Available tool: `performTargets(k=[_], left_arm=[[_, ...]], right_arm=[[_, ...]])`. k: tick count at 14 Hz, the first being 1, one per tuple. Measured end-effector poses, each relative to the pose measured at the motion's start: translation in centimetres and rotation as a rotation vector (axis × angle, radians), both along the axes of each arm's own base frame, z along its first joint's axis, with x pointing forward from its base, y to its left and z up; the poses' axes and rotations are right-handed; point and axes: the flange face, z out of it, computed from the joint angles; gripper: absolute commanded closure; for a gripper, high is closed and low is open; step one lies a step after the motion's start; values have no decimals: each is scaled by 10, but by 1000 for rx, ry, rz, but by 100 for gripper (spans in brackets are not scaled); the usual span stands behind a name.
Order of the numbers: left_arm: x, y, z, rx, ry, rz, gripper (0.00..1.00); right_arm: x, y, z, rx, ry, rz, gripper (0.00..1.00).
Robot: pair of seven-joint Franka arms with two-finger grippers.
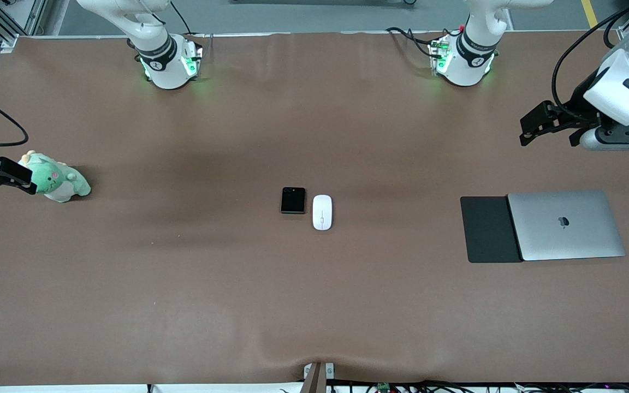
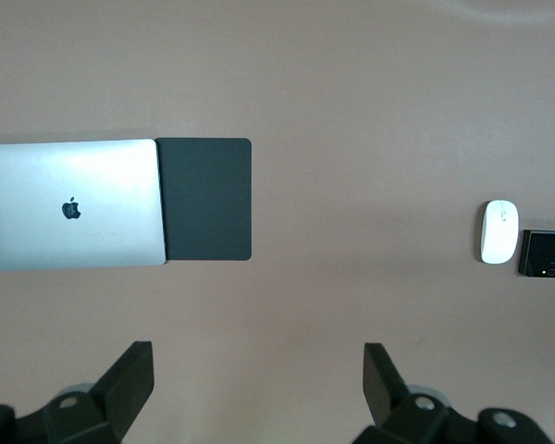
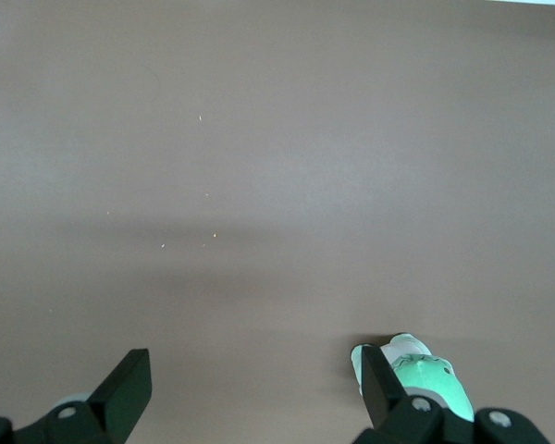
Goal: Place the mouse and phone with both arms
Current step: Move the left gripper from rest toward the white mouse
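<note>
The white oval mouse (image 1: 322, 212) and the small black phone (image 1: 292, 200) lie side by side in the middle of the brown table, the phone toward the right arm's end. The left wrist view shows them too, the mouse (image 2: 499, 231) beside the phone (image 2: 544, 253). My left gripper (image 1: 535, 126) hangs open and empty over bare table at the left arm's end; its spread fingers (image 2: 129, 379) frame only table. At the right arm's end my right gripper (image 1: 0, 183) is open and empty next to a green plush toy (image 1: 58, 177).
A closed silver laptop (image 1: 565, 225) lies at the left arm's end, overlapping a flat black mouse pad (image 1: 486, 229) on the side toward the mouse. In the right wrist view the plush toy (image 3: 421, 375) sits just past one finger.
</note>
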Motion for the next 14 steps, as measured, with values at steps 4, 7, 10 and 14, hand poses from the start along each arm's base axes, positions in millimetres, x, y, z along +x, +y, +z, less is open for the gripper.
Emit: performTargets(k=[4,7,10,14], left_arm=[[0,0,0,0,0,0,0],[1,-2,-1,-1,-3,-3,0],[6,-13,-11,-1,0,-21,0],[17,-47,-40,-5,20,-77,0]], right_arm=[[1,-1,-10,1,10,-1,0],[1,-1,-12,1,13,-1,0],[1,-1,-13,1,13,-1,0],[1,-1,-13,1,13,-1,0]])
